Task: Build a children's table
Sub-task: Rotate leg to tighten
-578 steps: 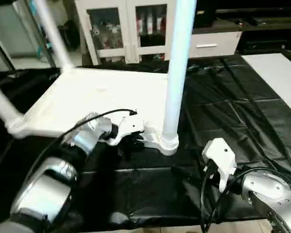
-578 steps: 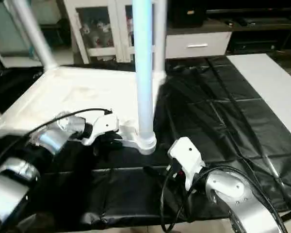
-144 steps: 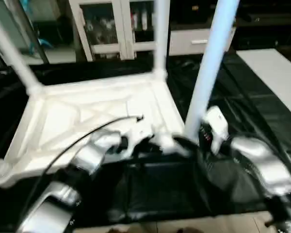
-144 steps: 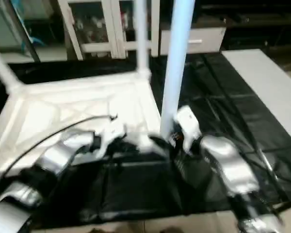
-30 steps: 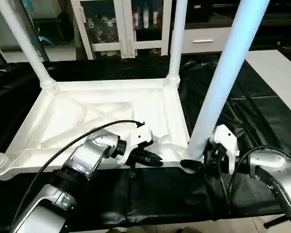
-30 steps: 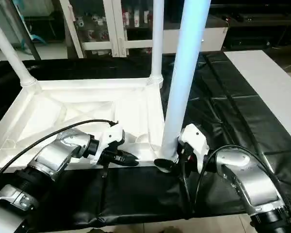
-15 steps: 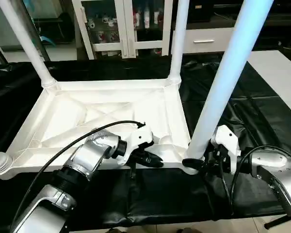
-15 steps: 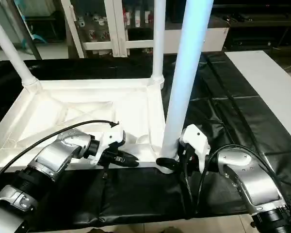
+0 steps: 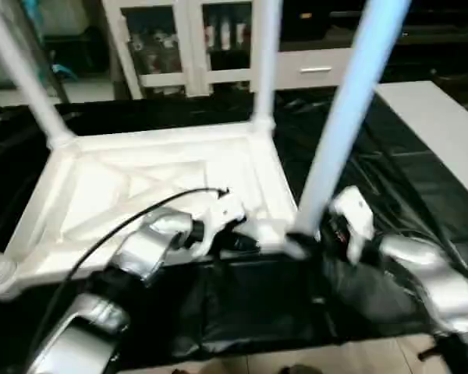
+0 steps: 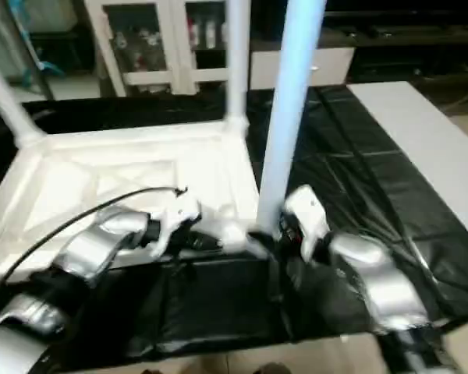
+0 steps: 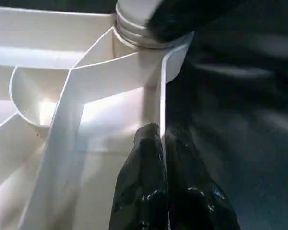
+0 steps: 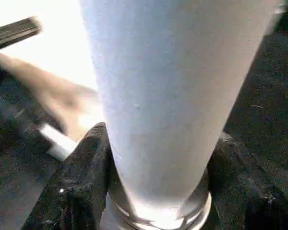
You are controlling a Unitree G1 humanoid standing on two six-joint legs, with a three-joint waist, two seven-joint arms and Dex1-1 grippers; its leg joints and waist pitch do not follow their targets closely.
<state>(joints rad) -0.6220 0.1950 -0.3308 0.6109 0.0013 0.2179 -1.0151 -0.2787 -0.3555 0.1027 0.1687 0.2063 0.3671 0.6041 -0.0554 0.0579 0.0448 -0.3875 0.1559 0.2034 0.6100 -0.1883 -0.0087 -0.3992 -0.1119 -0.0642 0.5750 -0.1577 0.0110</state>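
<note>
Head views, tabletop: the white plastic tabletop (image 9: pixel 152 187) lies ribbed side up on the black-covered worktop (image 9: pixel 390 179), with legs standing in its corner sockets.
Head views, left gripper: the left gripper (image 9: pixel 246 244) has its fingers pressed together on the tabletop's near rim, just beside the near right corner.
Head views, right gripper: the right gripper (image 10: pixel 267 236) sits at the foot of the near right leg (image 9: pixel 339 125), its fingers spread around the leg's base.
Head views, other legs: the far right leg (image 9: pixel 264 62) and the far left leg (image 9: pixel 23 74) rise well beyond both sets of fingers.
Head views, background: a white glass-door cabinet (image 9: pixel 179 43) stands behind the worktop.
Left wrist view, fingers: the black fingers (image 11: pixel 144 182) are closed narrow on the thin upright rim wall (image 11: pixel 162 96), one on each side of it.
Left wrist view, socket: the corner socket with the leg's ringed end (image 11: pixel 134 28) lies just ahead of the fingertips.
Right wrist view, fingers: a black finger (image 12: pixel 79 184) stands on either side of the pale leg (image 12: pixel 177 91), set wide, touching or nearly touching its base; a firm grip cannot be told.
</note>
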